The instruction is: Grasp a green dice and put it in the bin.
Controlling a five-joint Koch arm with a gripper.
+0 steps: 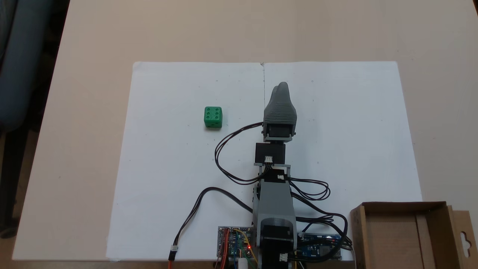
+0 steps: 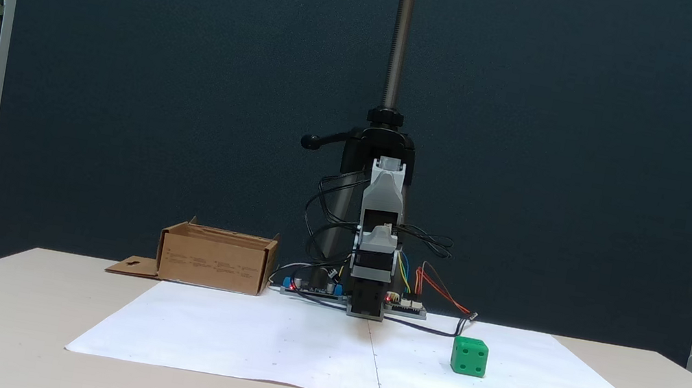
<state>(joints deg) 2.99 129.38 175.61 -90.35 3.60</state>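
**Dice on the paper, arm reaching out at rest**

From above, the green dice (image 1: 213, 117) sits on the white paper (image 1: 168, 168), left of the gripper (image 1: 282, 87) and well apart from it; the jaws overlap, so their spread cannot be told. The bin (image 1: 401, 235) stands beside the arm's base.

From the front, the dice (image 2: 469, 356) lies right of the arm, the bin (image 2: 216, 260) left.

My one fixed view looks straight down over the arm (image 1: 274, 179). My other sits low at table height, facing it. Both share the white paper (image 1: 168, 168) (image 2: 267, 341).

Grey ribbed plastic arm (image 1: 274, 201), black servo blocks, looping black cables (image 1: 227, 157), grey tapered tool (image 1: 281, 89).
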